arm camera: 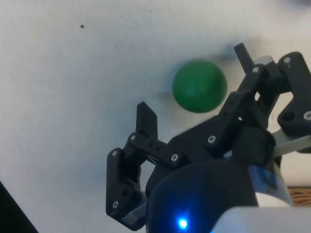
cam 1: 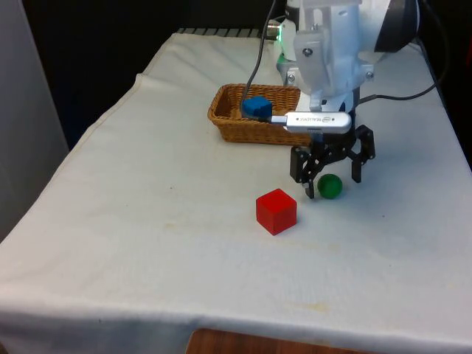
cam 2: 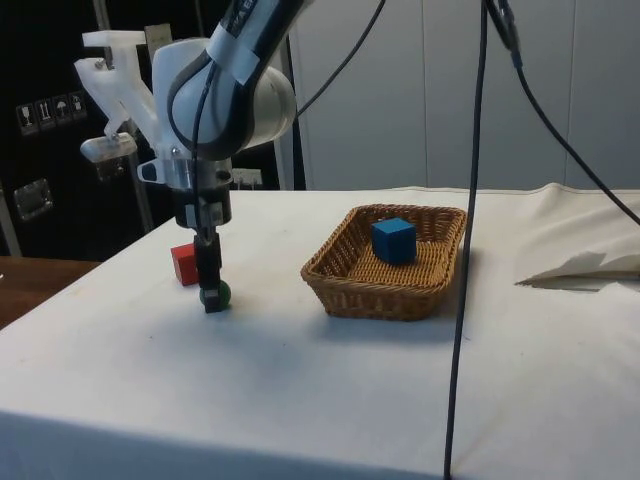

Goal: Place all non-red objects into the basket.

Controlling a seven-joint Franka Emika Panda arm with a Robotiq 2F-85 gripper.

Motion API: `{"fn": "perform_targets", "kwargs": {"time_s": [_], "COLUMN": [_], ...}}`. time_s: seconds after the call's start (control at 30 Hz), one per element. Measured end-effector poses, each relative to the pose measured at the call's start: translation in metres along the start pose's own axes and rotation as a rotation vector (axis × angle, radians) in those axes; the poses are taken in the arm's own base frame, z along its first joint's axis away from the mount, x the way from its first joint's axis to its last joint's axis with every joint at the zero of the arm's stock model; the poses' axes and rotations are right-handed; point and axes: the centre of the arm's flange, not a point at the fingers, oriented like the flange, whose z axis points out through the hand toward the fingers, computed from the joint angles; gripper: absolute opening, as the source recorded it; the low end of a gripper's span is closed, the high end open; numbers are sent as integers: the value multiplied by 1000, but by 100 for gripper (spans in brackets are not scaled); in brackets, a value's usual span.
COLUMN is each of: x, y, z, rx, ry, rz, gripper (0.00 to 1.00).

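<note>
- The surface [cam 1: 147, 221] is covered by a white cloth, which is seen rumpled at one edge in the side view.
- A woven basket [cam 1: 234, 127] is set towards the far part of the surface; its near rim is partly hidden by the arm's fittings in the front view. A blue cube [cam 2: 393, 240] is seen lying inside it.
- The gripper [cam 1: 332, 182] is held low over the surface, pointing downwards. On the grey bar above it some small lettering can be seen, but it cannot be read with certainty.
- The fingers [arm camera: 146, 121] are spread wide, and nothing is gripped between them. The green ball [cam 1: 329, 186] is found between them, resting on the cloth; whether either finger touches it cannot be told.
- A red cube [cam 1: 276, 211] is placed just beside the ball, towards the front view's left and nearer the camera. In the side view it is partly hidden behind the gripper.
</note>
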Motion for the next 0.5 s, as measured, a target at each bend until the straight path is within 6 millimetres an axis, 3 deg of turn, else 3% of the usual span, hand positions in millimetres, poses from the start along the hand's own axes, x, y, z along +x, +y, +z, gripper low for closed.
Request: {"fn": "perform_targets", "kwargs": {"time_s": [0.1,0.13,0.2,0.37,0.4,0.43,0.5], "x": [0,0,0,0,0,0,0], "y": [0,0,0,0,0,0,0], "z": [0,0,0,0,0,0,0], "rx": [0,0,0,0,0,0,0], "ry": [0,0,0,0,0,0,0], "rz": [0,0,0,1,1,1,2], "gripper": [100,96,63,7,7,0,0]}}
